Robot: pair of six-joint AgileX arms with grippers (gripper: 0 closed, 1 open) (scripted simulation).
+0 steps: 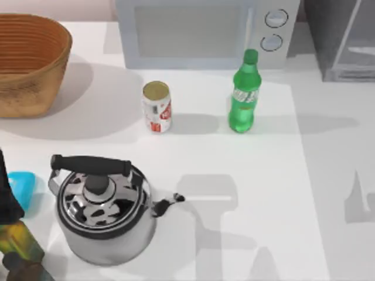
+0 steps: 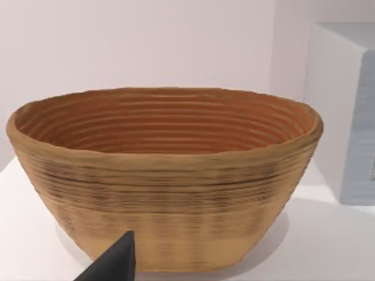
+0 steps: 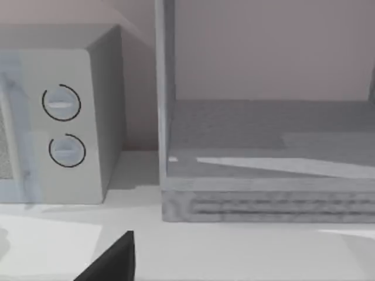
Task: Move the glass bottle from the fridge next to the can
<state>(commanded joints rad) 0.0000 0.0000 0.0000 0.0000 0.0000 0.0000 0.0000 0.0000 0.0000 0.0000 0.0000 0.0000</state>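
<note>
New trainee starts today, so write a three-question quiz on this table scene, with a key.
1. True or false: the green glass bottle stands on the table in front of the microwave.
2. What stands nearest the white can? A) the wicker basket B) the green glass bottle C) the steel kettle
3. Fill in: in the right wrist view, the fridge compartment is open and holds ____.

Key: 1 true; 2 B; 3 nothing.

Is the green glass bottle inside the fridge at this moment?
No, the glass bottle stands on the table, right of the can.
</note>
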